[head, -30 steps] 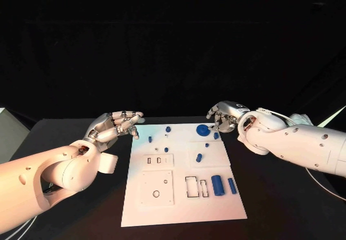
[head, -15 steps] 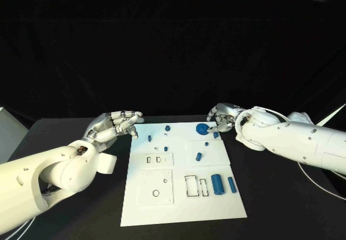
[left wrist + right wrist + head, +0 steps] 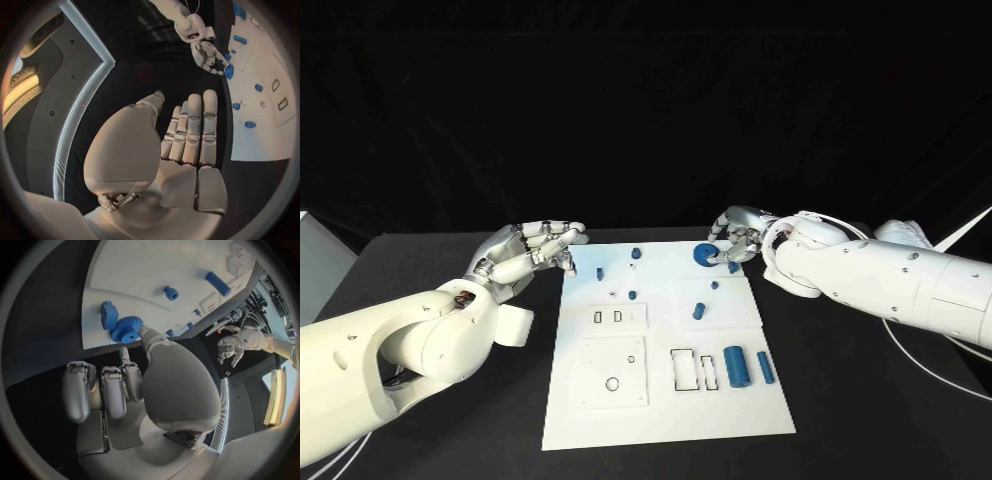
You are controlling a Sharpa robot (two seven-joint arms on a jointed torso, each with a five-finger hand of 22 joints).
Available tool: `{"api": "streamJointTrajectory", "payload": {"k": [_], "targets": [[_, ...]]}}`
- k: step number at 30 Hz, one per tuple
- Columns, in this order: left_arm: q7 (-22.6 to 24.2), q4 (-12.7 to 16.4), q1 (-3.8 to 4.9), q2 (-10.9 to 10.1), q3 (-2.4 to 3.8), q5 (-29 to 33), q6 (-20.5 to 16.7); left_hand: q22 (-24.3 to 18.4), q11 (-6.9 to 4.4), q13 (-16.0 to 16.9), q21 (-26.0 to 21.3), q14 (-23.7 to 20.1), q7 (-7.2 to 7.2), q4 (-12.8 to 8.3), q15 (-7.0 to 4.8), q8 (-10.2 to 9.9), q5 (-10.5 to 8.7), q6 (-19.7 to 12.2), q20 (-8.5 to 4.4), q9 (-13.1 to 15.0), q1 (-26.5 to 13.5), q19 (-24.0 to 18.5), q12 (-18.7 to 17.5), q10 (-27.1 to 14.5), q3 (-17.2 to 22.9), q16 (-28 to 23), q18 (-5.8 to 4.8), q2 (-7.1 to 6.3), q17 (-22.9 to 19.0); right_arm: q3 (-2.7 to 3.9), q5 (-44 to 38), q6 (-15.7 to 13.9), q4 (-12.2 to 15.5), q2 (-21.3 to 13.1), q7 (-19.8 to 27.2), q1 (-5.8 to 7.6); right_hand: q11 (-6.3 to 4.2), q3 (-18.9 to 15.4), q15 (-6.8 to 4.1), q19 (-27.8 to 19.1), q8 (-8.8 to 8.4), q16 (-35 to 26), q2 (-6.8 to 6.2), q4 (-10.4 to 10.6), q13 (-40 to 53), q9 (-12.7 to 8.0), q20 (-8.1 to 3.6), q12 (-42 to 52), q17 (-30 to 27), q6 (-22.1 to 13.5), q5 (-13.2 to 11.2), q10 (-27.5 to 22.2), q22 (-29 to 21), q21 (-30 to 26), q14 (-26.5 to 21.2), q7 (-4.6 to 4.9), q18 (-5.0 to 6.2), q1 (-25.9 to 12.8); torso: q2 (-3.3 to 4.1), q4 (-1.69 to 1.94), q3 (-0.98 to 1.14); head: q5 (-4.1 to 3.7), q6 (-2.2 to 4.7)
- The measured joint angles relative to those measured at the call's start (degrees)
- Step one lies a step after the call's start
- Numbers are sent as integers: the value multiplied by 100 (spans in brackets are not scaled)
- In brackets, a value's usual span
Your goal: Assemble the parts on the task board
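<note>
two hands: either side of the task board [image 3: 661, 400]
right hand [image 3: 740, 235]: at 1 o'clock, fingers [image 3: 150, 337] touched blue gear [image 3: 707, 257], not gripping
left hand [image 3: 524, 252]: at 10 o'clock, fingers loosely curled, empty

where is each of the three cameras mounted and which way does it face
Head view: on the robot's head, looking down at the task board; both arms show, left robot hand and right robot hand at the board's far corners.
Left wrist view: behind the left robot hand, facing across the black table; own palm and fingers show.
Right wrist view: behind the right robot hand, facing the blue gear.
Shared: both wrist views show the board, the gear and the opposite hand.
</note>
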Motion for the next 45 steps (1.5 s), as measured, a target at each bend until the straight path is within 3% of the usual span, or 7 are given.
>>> {"api": "streamJointTrajectory", "payload": {"k": [2,3,10,29,45], "targets": [[-3,0,0,0,0,0,0,0,0,0,0,0,0,0,0,0,0,0,0,0,0,0,0,0,0,0,0,0,0,0,29,6,-20,24,-7,-1,-10,15,0,0,0,13,0,15,0,-6,0,29,0,0,21,12,0,26,0,0,-19,0,-1,0,-1,5,-10],[-6,0,0,0,0,-1,0,0,0,0,0,0,0,0,0,0,0,0,0,0,0,0,0,0,0,0,0,0,0,-1,46,10,-30,37,-11,-1,-11,23,0,0,0,42,0,23,0,-6,0,52,0,0,22,50,0,69,0,0,-86,0,-1,0,-1,7,-14],[-22,4,0,-2,0,-3,-3,8,0,7,0,0,0,-16,0,0,0,0,0,8,24,0,23,0,16,0,0,23,0,-3,111,41,-45,68,-23,-6,-2,71,0,0,40,65,68,71,-1,-12,0,110,-1,87,100,60,-1,136,0,-23,-87,-7,-8,1,-1,12,-42],[-53,7,0,-11,0,-5,-5,14,0,11,0,0,0,-31,0,0,0,0,1,12,24,0,23,0,31,0,0,23,0,-13,164,119,-211,167,-28,-25,-1,193,0,-1,40,64,68,60,-2,-61,0,110,-2,138,166,60,-2,136,1,-33,-87,-7,2,-2,2,25,-65],[-70,10,0,-19,0,-6,-5,13,0,10,0,0,0,-31,0,0,0,0,1,11,23,0,22,0,31,0,0,23,0,-24,148,97,-175,153,-35,-42,-1,246,21,-1,-61,97,47,7,-3,-85,0,109,-3,48,166,59,-3,174,-20,14,-86,14,-5,-11,1,42,-88]]}}
